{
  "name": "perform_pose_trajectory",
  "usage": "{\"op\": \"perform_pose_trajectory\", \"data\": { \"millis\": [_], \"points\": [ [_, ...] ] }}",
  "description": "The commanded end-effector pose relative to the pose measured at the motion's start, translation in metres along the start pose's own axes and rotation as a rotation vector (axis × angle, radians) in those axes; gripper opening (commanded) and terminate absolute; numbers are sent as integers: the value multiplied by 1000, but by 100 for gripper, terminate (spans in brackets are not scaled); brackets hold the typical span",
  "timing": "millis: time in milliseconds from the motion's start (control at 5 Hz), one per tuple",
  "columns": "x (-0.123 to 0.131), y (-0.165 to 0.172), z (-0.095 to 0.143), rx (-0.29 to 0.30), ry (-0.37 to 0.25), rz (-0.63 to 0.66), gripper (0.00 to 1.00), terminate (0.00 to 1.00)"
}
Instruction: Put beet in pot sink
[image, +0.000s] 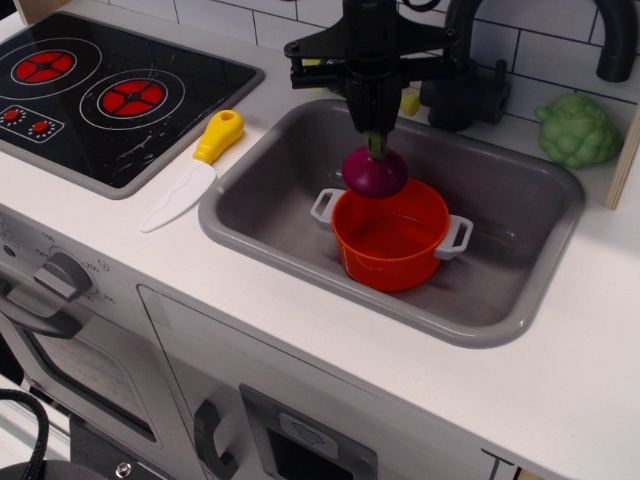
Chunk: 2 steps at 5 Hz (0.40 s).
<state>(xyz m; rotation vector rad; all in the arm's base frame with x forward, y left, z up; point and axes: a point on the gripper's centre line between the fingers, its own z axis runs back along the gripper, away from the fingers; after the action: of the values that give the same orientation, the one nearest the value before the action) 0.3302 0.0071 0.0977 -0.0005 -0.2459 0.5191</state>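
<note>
The magenta beet (374, 172) hangs by its green leaves from my gripper (373, 135), which is shut on the leaves. The beet hangs just above the far left rim of the orange pot (391, 236). The pot has two white loop handles and stands in the grey sink (520, 215), near its middle. The inside of the pot shows no contents.
A toy knife with a yellow handle (192, 170) lies on the counter left of the sink. A black stove with red burners (95, 92) is at far left. A pale green bumpy vegetable (577, 130) sits at back right. A dark faucet (470, 75) stands behind the sink.
</note>
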Motion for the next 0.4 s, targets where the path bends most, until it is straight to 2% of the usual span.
{"op": "perform_pose_trajectory", "data": {
  "millis": [0,200],
  "points": [
    [-8,-6,11,-40,2,-16,0,0],
    [-13,-7,5,-34,53,-20,0,0]
  ]
}}
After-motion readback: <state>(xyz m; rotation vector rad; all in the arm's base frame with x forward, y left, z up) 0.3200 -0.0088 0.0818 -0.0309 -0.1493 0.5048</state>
